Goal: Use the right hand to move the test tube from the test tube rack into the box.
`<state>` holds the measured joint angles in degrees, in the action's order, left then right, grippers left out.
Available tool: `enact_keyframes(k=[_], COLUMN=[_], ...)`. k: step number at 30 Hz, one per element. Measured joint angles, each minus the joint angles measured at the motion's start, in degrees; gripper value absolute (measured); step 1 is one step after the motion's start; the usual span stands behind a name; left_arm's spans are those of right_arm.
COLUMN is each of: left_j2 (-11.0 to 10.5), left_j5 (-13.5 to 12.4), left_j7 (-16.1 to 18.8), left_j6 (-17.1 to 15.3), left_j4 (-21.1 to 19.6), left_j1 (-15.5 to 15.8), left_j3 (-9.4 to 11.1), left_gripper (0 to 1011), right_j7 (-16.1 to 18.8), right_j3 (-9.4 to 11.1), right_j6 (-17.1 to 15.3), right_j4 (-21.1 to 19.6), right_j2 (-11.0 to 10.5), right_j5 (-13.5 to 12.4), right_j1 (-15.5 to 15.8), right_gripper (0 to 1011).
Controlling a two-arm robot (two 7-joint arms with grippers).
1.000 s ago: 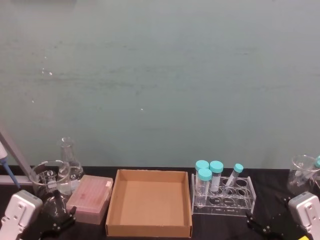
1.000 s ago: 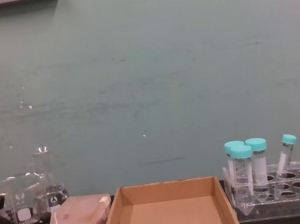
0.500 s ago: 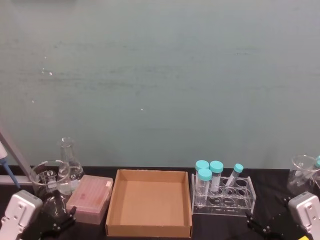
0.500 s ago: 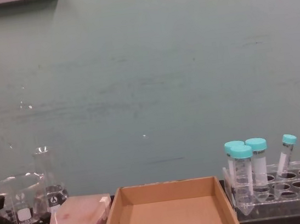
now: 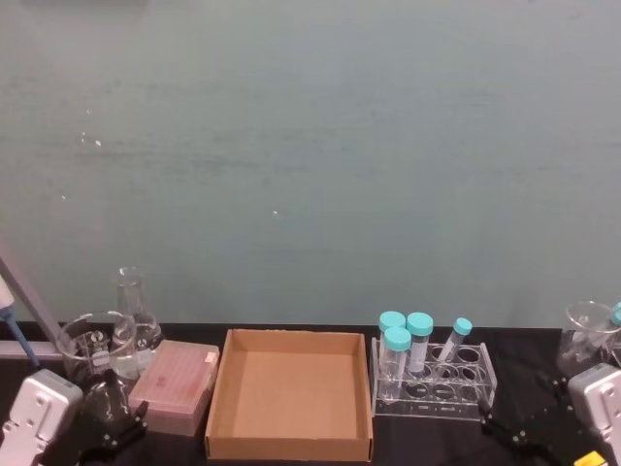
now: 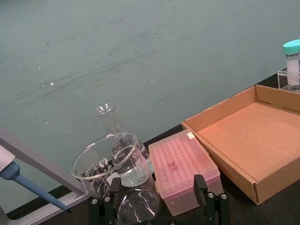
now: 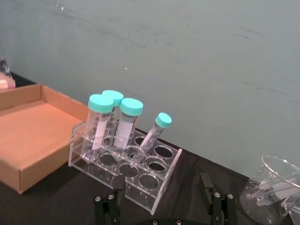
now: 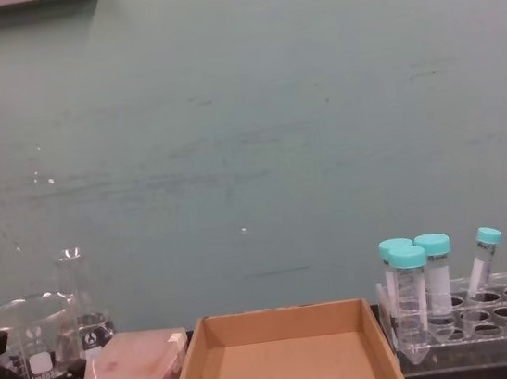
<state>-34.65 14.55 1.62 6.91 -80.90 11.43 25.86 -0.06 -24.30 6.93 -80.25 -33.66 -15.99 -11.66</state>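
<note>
Your right hand [image 7: 163, 202] sits low before the test tube rack [image 7: 123, 169], jaws spread and empty, ready to reach in. The test tube [image 7: 153, 132] leans in the rack, apart from the wider tubes [image 7: 124, 124], leaving room to pinch it. The box [image 5: 289, 448] lies just beside. Your left hand [image 6: 159, 208] is parked, fingers spread, by the glassware [image 6: 112, 154].

The black table [image 5: 532, 374] carries a row of things along its back edge. At the left stands a beaker [image 5: 92, 342] with a flask [image 5: 133, 309] just behind it. Next comes a pink box [image 5: 175, 386], just beside the cardboard box [image 5: 289, 388] at the middle. The rack [image 5: 434, 402] sits close on that box's right. A second beaker [image 5: 585, 335] stands near the right edge, apart from the rack.
</note>
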Motion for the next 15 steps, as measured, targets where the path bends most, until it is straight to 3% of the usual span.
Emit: enact_keyframes(k=[6,15], left_j2=[0.0,0.0], left_j5=[0.0,0.0], left_j7=[0.0,0.0], left_j6=[0.0,0.0], left_j4=[0.0,0.0], left_j1=[0.0,0.0], left_j3=[0.0,0.0], left_gripper=[1000,1000], right_j7=[2.2,5.9], right_j3=[1.6,3.2], right_j6=[-0.2,-1.6], right_j4=[1.5,6.4], right_j2=[1.6,6.0], right_j5=[-2.2,-5.1], right_j1=[-1.2,-6.3], right_gripper=[1003,1003])
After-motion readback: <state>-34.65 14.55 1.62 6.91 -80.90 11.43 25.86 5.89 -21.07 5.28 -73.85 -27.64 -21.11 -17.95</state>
